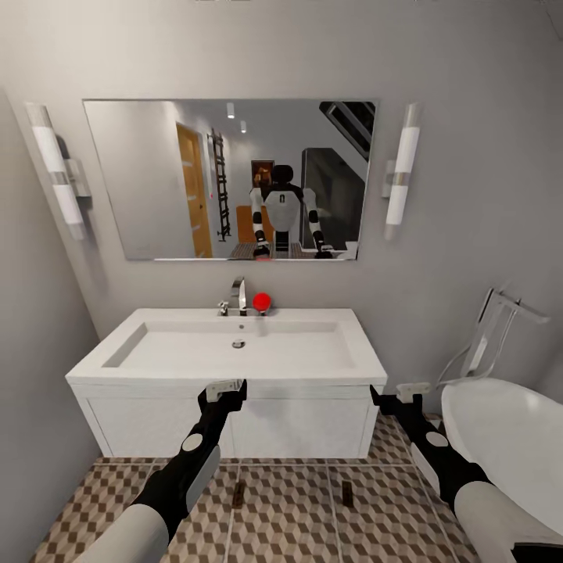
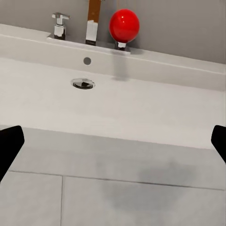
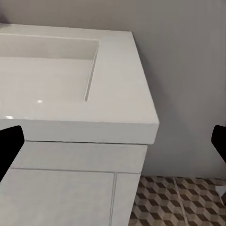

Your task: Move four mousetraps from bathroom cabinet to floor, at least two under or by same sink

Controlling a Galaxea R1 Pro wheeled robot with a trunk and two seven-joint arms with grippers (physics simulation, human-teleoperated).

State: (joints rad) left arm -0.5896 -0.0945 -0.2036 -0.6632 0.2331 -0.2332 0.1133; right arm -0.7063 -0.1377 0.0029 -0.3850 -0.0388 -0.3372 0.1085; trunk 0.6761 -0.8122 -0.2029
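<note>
Two small flat brown mousetraps lie on the cube-patterned bathroom floor [image 1: 289, 516] in front of the sink unit, one [image 1: 238, 494] to the left and one [image 1: 346, 491] to the right; their details are too small to read. My left gripper [image 1: 227, 389] hovers open at the sink's front edge, its dark fingers [image 2: 9, 146] wide apart and holding nothing. My right gripper [image 1: 407, 391] is open and empty too, off the sink's right front corner [image 3: 150, 125]. The cabinet is out of view, apart from an orange-brown shape reflected in the mirror [image 1: 246, 223].
A white sink [image 1: 234, 348] on a white vanity stands against the wall, with a chrome tap [image 2: 94, 21] and a red ball-shaped knob [image 2: 124, 24]. A white bathtub [image 1: 508, 446] is at the right. A wall mirror [image 1: 156, 180] hangs between two lamps. A wall closes the left side.
</note>
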